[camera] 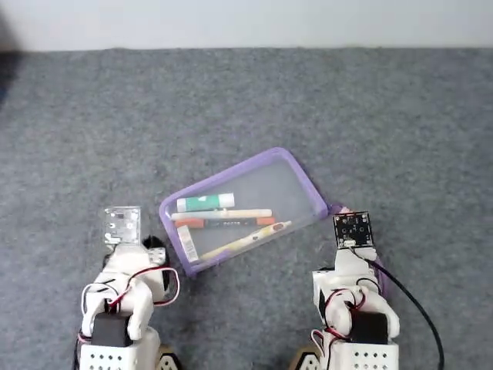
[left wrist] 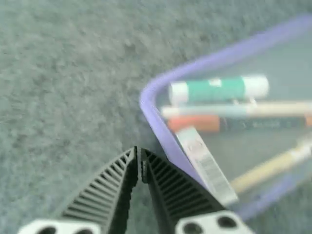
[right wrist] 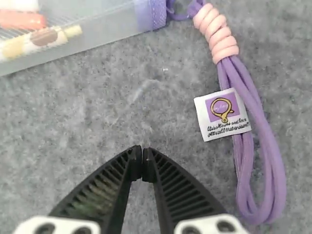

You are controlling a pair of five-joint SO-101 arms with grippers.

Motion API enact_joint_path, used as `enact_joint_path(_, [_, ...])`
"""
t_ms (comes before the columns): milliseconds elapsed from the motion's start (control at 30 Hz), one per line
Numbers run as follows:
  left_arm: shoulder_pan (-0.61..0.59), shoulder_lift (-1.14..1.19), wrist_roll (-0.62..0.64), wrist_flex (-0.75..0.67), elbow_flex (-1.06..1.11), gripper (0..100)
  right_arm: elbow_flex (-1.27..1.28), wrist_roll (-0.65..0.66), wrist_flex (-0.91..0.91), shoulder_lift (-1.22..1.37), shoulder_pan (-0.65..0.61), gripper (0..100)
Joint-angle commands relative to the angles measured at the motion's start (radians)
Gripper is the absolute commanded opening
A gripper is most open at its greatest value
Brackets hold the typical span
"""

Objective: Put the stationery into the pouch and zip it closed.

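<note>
Here both arms sit folded back at the table's near edge. The left gripper (left wrist: 140, 155), jaws pressed together, hangs just beside a corner of the clear, purple-edged pouch (camera: 254, 160). The right gripper (right wrist: 142, 157), likewise closed, hangs near the pouch's purple wrist strap (right wrist: 256, 161). A green glue stick (camera: 205, 203) and pens (camera: 223, 213) lie inside the pouch.

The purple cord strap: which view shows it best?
The right wrist view: the purple cord strap lies on the grey carpet, with pink coil and white tag. In the high view the right arm covers most of it. The left wrist view faces the clear pouch's near left corner.
</note>
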Motion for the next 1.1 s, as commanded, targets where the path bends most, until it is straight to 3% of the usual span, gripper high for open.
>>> enact_joint_path(0, [0.011, -0.011, 0.002, 0.091, -0.005, 1, 0.018, -0.008, 0.005, -0.008, 0.004, 0.8])
enact_joint_path(1067, [0.011, -0.012, -0.002, 0.115, -0.005, 1, 0.018, -0.009, 0.005, -0.008, 0.007, 0.8])
